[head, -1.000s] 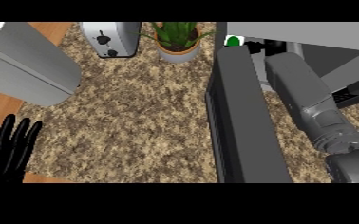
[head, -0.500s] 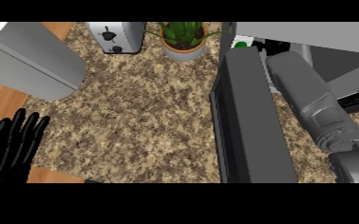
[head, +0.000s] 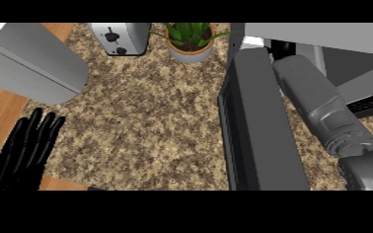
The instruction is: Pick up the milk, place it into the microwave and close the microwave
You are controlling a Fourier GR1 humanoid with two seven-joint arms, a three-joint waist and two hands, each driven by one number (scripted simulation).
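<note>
Looking for the milk, we can see only part of it; our right forearm (head: 320, 103) reaches past the open microwave door (head: 258, 128) into the microwave (head: 306, 32), with only part of the right hand showing, so we cannot tell that hand's state. We judge placing is underway: we should set the carton well inside, then draw the arm clear before swinging the door. Our left hand (head: 29, 145) rests flat, fingers straight, at lower left. A toaster (head: 119, 37) and potted plant (head: 191, 39) stand behind.

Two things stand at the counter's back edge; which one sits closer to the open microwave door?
The potted plant. It stands just left of the microwave door, near its far end, while the silver toaster is farther left, beyond the plant.
</note>
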